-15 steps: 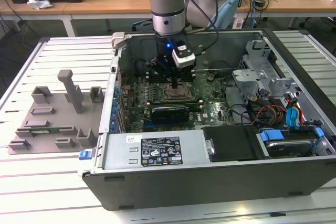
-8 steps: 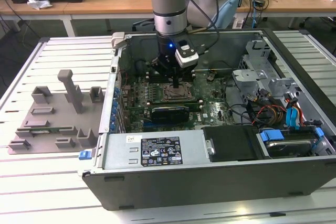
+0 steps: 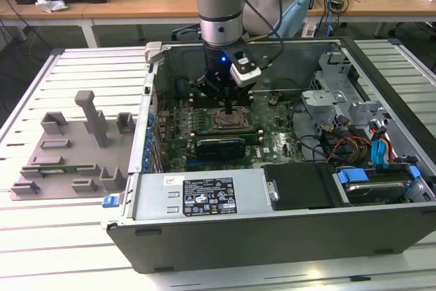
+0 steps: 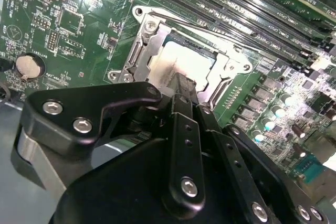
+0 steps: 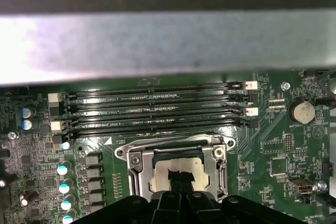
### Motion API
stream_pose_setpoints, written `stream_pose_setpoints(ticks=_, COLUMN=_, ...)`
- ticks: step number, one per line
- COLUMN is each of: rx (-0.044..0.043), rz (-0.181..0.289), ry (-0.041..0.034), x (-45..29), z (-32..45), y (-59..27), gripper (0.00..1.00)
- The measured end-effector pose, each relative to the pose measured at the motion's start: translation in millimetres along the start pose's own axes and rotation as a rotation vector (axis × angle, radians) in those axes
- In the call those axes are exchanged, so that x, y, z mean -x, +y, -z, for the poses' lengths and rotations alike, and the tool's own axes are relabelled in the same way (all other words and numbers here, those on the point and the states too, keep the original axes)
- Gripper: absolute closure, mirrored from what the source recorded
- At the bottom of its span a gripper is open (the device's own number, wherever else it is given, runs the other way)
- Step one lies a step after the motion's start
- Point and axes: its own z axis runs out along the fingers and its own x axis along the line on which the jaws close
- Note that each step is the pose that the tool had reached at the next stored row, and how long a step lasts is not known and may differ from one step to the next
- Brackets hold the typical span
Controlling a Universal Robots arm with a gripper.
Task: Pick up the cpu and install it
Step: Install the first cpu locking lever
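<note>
The gripper (image 3: 227, 109) is reaching down into the open case (image 3: 204, 236), its narrow tip pressing on the cpu (image 4: 181, 66); the fingers are closed, with nothing between them. The cpu is lying flat in the socket (image 5: 176, 169) on the green board (image 5: 273, 145), beside the memory slots (image 5: 152, 108). The grey tray (image 3: 68, 161) is sitting outside the case, toward the exterior view's left.

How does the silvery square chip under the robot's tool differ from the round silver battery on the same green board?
The pale silvery square cpu is flat, matte and sits inside a metal socket frame; the round coin battery is a shinier disc in a black holder. The cpu looks clearly larger than the battery. The end effector is right over the cpu, while the battery stands apart with a cable plug right beside it. Both are metallic and lie flat on the green motherboard.
</note>
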Motion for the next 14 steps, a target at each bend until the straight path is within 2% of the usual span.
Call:
stream_pose_setpoints(ticks=1, rx=-0.0002, rz=0.001, ry=0.0076, x=0.2, z=-0.3, y=0.1, gripper=0.89)
stream_pose_setpoints(ticks=2, rx=-0.0019, rz=0.002, ry=0.0317, x=0.6, z=-0.5, y=0.1, gripper=0.89)
stream_pose_setpoints(ticks=3, rx=-0.0027, rz=0.003, ry=0.0445, x=0.8, z=-0.5, y=0.1, gripper=0.89)
stream_pose_setpoints(ticks=4, rx=-0.0031, rz=0.003, ry=0.0476, x=0.9, z=-0.5, y=0.1, gripper=0.89)
stream_pose_setpoints(ticks=7, rx=-0.0033, rz=0.004, ry=0.0505, x=0.9, z=-0.5, y=0.1, gripper=0.89)
stream_pose_setpoints(ticks=10, rx=-0.0022, rz=0.016, ry=0.0499, x=1.8, z=-0.6, y=0.2, gripper=0.89)
stream_pose_setpoints(ticks=12, rx=-0.0011, rz=0.029, ry=0.049, x=5.2, z=-1.1, y=0.5, gripper=0.89)
stream_pose_setpoints(ticks=13, rx=-0.0002, rz=0.044, ry=0.0484, x=10.4, z=-1.7, y=0.7, gripper=0.89)
stream_pose_setpoints(ticks=14, rx=0.0003, rz=0.049, ry=0.048, x=11.1, z=-1.8, y=0.8, gripper=0.89)
